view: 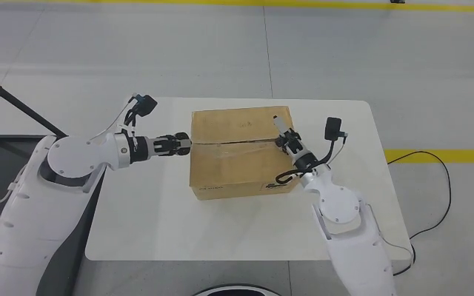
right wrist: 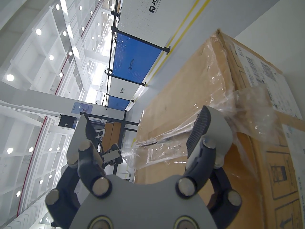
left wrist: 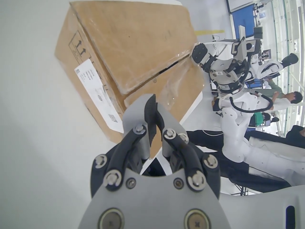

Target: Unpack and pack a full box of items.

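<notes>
Your box (view: 241, 152) sits on the table (view: 148, 222) between the two pincers. The left pincer (left wrist: 153, 107), fingers pressed together, is at one end of the box's top seam. The right pincer (right wrist: 143, 129), fingers spread wide, is at the opposite end, with one finger (right wrist: 200, 127) over the crinkled clear tape (right wrist: 250, 106). A white printed label (left wrist: 97, 94) and arrow marks (left wrist: 79, 47) lie on the side just ahead of the left pincer. The box is brown cardboard, flaps down, with the seam slightly gapped.

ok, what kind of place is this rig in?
Probably a robotics lab or factory test hall: yellow floor lines, blue and white partition panels, and a high ceiling with rows of lights.
</notes>
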`<state>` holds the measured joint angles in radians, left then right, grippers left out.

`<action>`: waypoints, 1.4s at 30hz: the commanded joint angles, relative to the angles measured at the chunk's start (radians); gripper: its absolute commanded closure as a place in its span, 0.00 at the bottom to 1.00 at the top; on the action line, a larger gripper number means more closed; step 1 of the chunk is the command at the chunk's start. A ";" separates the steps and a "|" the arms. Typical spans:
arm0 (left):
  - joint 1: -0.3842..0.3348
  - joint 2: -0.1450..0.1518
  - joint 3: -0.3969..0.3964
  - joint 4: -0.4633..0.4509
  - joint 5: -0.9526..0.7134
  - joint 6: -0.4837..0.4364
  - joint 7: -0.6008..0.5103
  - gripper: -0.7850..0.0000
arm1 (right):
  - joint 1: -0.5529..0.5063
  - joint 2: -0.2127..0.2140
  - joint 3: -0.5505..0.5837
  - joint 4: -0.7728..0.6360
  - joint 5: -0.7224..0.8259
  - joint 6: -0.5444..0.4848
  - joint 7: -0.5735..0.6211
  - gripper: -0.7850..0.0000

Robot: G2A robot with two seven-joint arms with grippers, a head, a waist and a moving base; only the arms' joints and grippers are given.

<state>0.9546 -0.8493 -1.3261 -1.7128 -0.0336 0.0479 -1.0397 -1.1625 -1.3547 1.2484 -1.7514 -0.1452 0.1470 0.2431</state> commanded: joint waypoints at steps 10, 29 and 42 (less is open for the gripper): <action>-0.010 -0.003 0.013 0.013 0.000 -0.006 0.012 1.00 | -0.014 -0.001 0.008 -0.021 0.016 -0.104 -0.017 0.00; -0.023 -0.002 0.006 0.030 0.021 0.014 0.042 1.00 | -0.021 0.000 0.013 -0.033 -0.001 -0.108 -0.015 1.00; 0.011 0.006 -0.017 0.007 0.019 0.011 -0.008 1.00 | -0.022 -0.001 0.012 -0.029 -0.007 -0.107 -0.006 1.00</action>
<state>0.9626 -0.8438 -1.3417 -1.7045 -0.0136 0.0594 -1.0464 -1.1845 -1.3555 1.2609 -1.7817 -0.1508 0.0386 0.2340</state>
